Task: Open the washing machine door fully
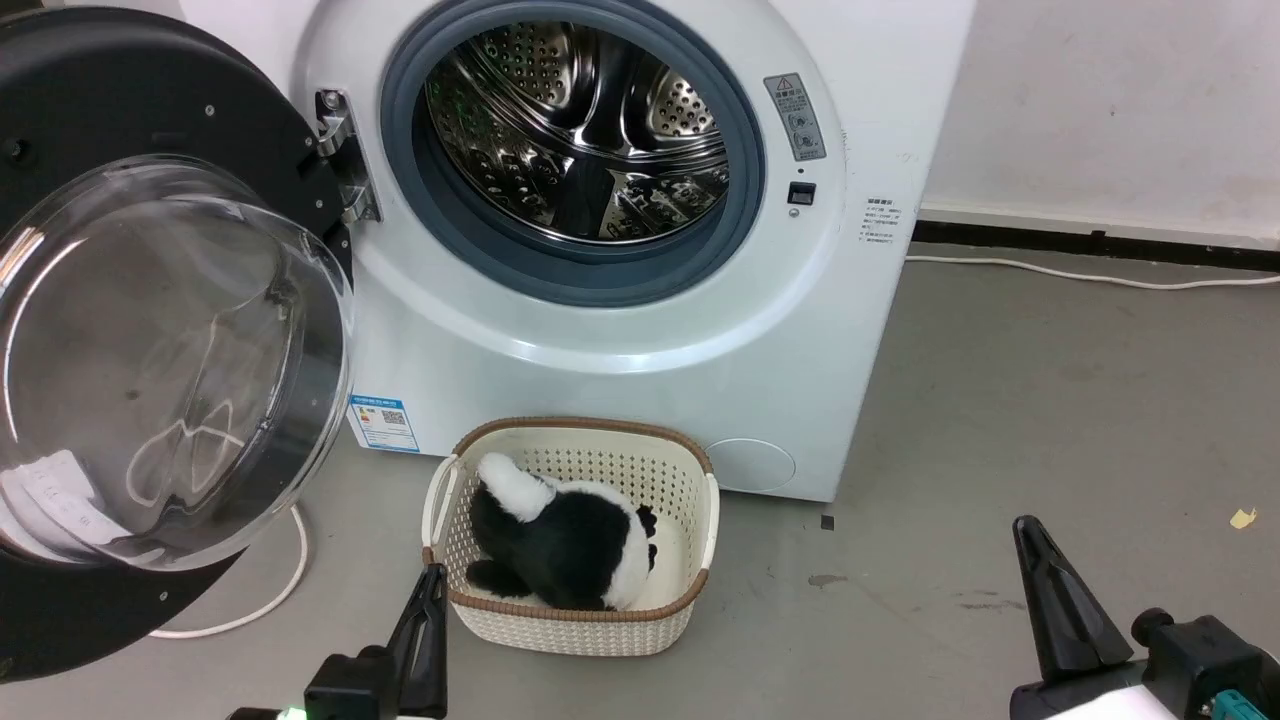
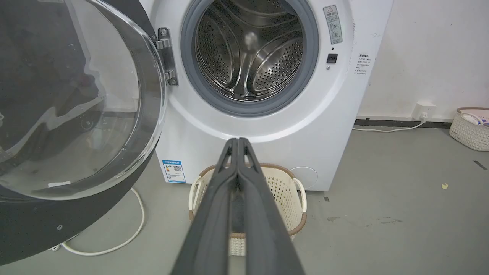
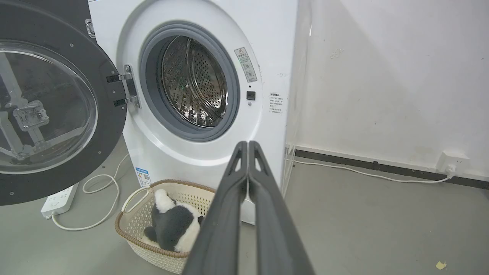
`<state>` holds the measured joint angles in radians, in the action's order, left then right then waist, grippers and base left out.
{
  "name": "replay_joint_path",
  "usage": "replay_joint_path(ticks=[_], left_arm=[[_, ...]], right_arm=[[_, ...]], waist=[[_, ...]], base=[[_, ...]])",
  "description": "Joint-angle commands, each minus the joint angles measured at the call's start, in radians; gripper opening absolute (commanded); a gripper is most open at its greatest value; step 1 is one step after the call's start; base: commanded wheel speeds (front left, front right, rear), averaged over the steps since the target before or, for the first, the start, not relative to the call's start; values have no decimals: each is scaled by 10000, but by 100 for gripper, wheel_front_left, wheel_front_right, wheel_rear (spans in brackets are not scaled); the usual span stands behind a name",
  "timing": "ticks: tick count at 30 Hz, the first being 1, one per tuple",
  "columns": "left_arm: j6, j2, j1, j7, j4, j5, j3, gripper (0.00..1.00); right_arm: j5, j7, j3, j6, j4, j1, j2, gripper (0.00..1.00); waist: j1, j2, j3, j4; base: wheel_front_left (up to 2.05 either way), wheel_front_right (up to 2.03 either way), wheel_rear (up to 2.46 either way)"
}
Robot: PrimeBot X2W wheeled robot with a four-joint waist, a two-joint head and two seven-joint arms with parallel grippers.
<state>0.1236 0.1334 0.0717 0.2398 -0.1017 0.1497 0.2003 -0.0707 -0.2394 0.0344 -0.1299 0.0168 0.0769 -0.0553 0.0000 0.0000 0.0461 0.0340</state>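
Note:
The white washing machine (image 1: 640,330) stands ahead with its steel drum (image 1: 585,125) exposed inside the grey gasket. The washing machine door (image 1: 150,350), glossy black with a bulging clear glass bowl, hangs swung wide to the left on its metal hinge (image 1: 345,155); it also shows in the left wrist view (image 2: 72,114) and the right wrist view (image 3: 49,110). My left gripper (image 1: 432,578) is shut, low in front of the basket and apart from the door. My right gripper (image 1: 1025,530) is shut at the lower right, holding nothing.
A cream plastic basket (image 1: 575,610) with a black-and-white plush toy (image 1: 560,540) sits on the floor before the washer. A white cable (image 1: 260,600) loops under the door, joined to a power strip (image 3: 59,198). Another basket (image 2: 470,128) stands by the right wall.

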Motion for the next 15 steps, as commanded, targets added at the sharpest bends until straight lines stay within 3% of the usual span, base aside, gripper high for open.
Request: replay_joint_path(ticks=[1, 15], left_arm=[[-49, -56, -58, -51, 45, -107, -80, 0], [-193, -150, -138, -336, 163, -276, -313, 0]], right_arm=[[49, 36, -11, -1, -14, -59, 4, 0], [129, 323, -51, -2, -32, -145, 10, 0]], waist=[[0, 0, -5, -3], [0, 0, -60, -44]], base=[[0, 0, 0], [0, 0, 0]])
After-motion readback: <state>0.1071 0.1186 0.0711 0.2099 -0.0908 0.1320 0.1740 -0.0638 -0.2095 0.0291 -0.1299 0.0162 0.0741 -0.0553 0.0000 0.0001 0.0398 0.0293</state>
